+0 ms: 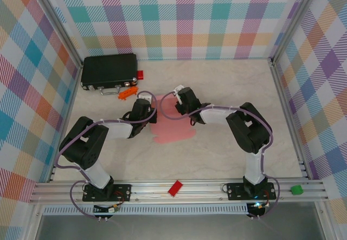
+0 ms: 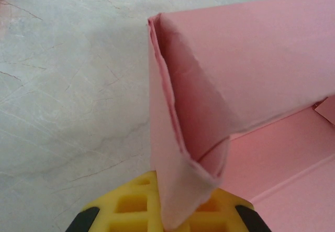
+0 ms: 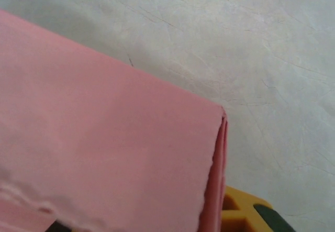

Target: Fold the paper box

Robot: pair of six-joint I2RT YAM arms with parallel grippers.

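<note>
Where it creases, paper box, thin pink card

Tabletop: pale, marble-veined.
Far left corner: black case, lying flat. A small red block sits just beside its right end, and a small orange item lies just in front.
Centre: pink paper box, partly folded, one panel raised.
</note>
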